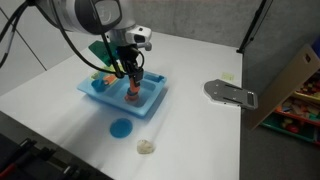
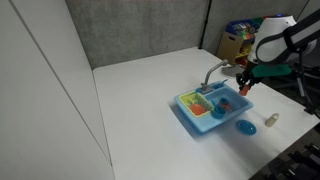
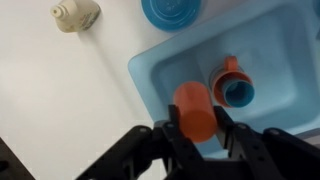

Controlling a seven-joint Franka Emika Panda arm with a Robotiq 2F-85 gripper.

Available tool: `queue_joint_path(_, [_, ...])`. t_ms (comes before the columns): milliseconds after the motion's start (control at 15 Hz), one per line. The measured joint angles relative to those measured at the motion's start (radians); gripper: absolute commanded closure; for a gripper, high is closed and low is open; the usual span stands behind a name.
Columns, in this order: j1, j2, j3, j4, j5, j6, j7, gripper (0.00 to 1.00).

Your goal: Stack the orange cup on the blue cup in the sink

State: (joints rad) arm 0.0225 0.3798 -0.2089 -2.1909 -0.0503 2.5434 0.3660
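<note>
Item: orange cup (image 3: pixel 197 106) — tiny moulded plastic. Judged featherweight, stiff, smooth-walled; liable to slip or twist, not to break.
Location: over sink (image 3: pixel 160 68), to one side of blue cup (image 3: pixel 238 92) standing in basin, not yet stacked on it.
Holder: gripper (image 3: pixel 198 124), jaws clamped on cup's opposite sides.
Hold point: mid-wall, light squeeze — looks sufficient.

Orange cup (image 3: pixel 197 108): tiny, orange-red plastic, pinched in my gripper (image 3: pixel 197 126) and hanging over the sink (image 3: pixel 165 75), beside the blue cup (image 3: pixel 236 90) and not yet on it. Blue cup: round, blue inside, sits with an orange mug in the sink. Sink: light blue rectangular basin, on the white table in both exterior views (image 1: pixel 152 100) (image 2: pixel 200 123).
</note>
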Motion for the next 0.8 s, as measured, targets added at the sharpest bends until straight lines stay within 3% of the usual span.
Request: queue_joint_path(800, [0.04,0.084,0.063,0.057,-0.006,0.066,-0.002,0.86])
